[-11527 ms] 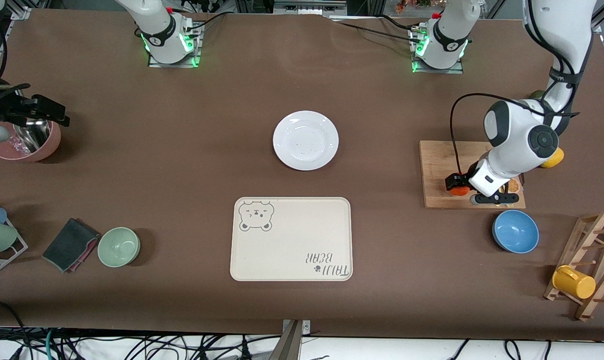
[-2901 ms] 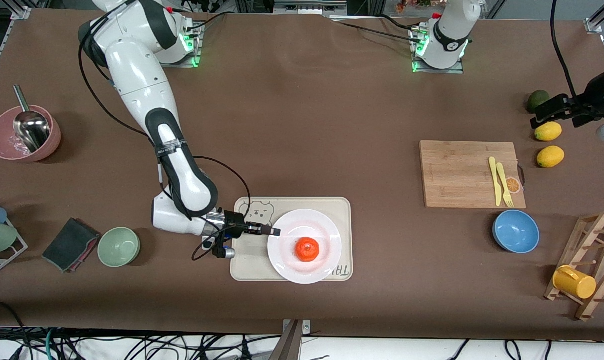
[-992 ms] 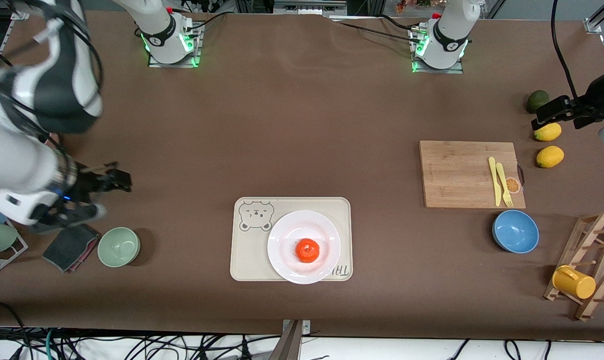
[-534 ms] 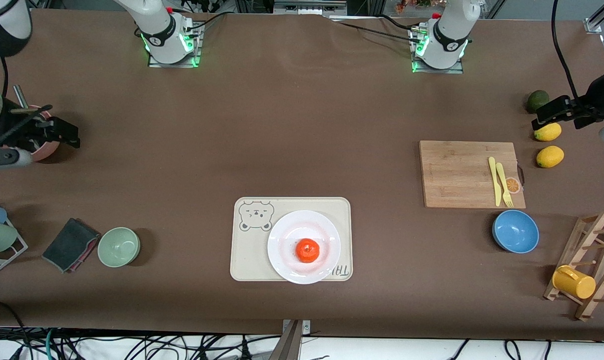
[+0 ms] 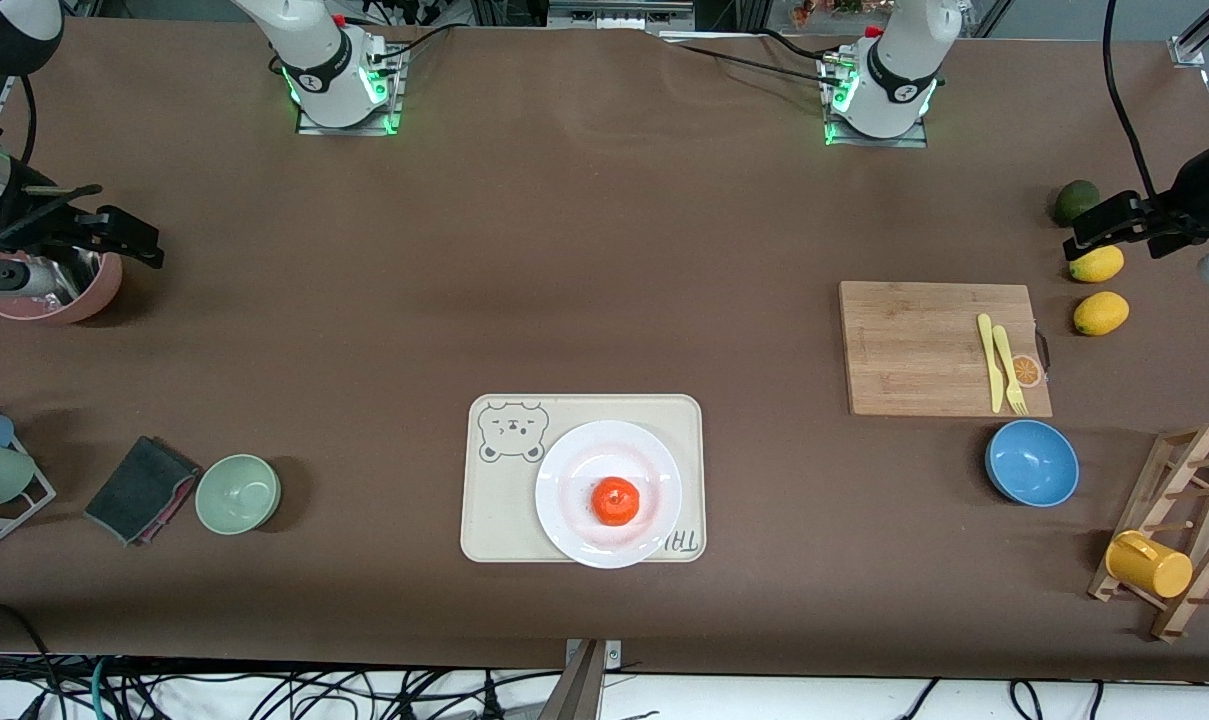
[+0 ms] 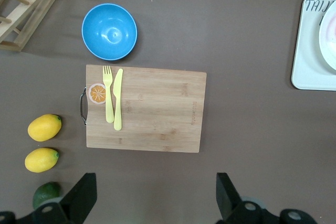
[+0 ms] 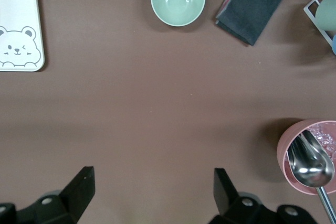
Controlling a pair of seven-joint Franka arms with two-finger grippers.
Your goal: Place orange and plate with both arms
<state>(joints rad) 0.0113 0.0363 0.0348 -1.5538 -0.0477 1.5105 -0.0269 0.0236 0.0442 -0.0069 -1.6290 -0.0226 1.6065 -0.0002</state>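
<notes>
While orange sits on plate, both arms wait.

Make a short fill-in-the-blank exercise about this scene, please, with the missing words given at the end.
1. The orange lies on the white ____.
2. The plate rests on the cream ____ with a bear drawing.
3. The yellow fork and knife lie on the wooden cutting ____.
4. Both the left gripper and the right gripper hold ____.

Missing words: plate; tray; board; nothing
</notes>
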